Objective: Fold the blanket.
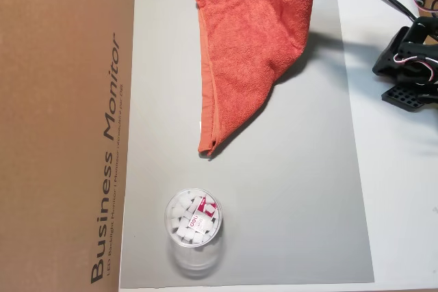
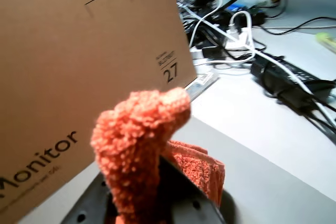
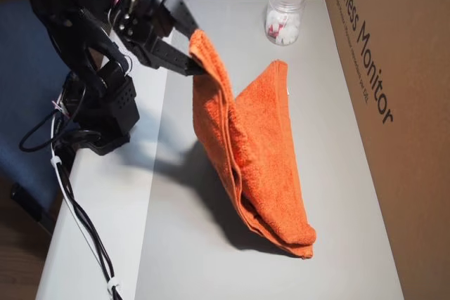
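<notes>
1. A clear plastic cup (image 1: 194, 227) holding small white pieces and a red-and-white label stands on the grey mat (image 1: 294, 189), well apart from the blanket (image 3: 260, 152).
2. The mat covers a white table (image 1: 400, 189), flanked by a brown "Business Monitor" carton (image 1: 65, 128); cables (image 2: 236, 30) crowd the desk behind in the wrist view.
3. The gripper (image 3: 199, 68) is clenched on one corner of the blanket, lifting it while the far end lies folded on the mat.
</notes>
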Controlling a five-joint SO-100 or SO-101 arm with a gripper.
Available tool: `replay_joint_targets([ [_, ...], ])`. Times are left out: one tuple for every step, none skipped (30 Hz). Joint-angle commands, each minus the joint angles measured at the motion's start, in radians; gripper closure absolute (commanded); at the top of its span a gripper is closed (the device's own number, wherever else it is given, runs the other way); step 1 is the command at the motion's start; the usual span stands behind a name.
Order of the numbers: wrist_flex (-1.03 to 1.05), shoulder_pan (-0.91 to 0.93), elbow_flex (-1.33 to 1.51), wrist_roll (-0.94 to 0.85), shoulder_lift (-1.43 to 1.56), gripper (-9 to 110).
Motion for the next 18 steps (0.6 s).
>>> replay_joint_targets([
  [-0.028, -0.049, -0.1, -0.063, -0.067, 102],
  [-0.028, -0.064, -0.115, -0.078, -0.091, 102],
  [-0.028, -0.077, -0.13, -0.091, -0.112, 102],
  [-0.028, -0.091, -0.144, -0.097, -0.135, 102],
  [-0.028, -0.104, -0.158, -0.103, -0.155, 102],
  [-0.028, -0.12, -0.172, -0.114, -0.173, 102],
  [-0.028, -0.135, -0.184, -0.126, -0.192, 102],
  [-0.028, -0.15, -0.199, -0.138, -0.212, 102],
  [-0.028, -0.163, -0.21, -0.15, -0.227, 102],
  [-0.028, -0.176, -0.221, -0.161, -0.242, 102],
  [-0.028, -0.19, -0.23, -0.173, -0.256, 102],
  [-0.028, -0.201, -0.239, -0.189, -0.272, 102],
  [-0.028, -0.215, -0.247, -0.206, -0.285, 102],
  [-0.028, -0.227, -0.256, -0.219, -0.299, 102],
  [-0.028, -0.241, -0.265, -0.233, -0.313, 102],
  [-0.028, -0.253, -0.276, -0.25, -0.328, 102],
  [-0.028, -0.267, -0.287, -0.267, -0.344, 102],
  [-0.028, -0.287, -0.302, -0.285, -0.362, 102],
])
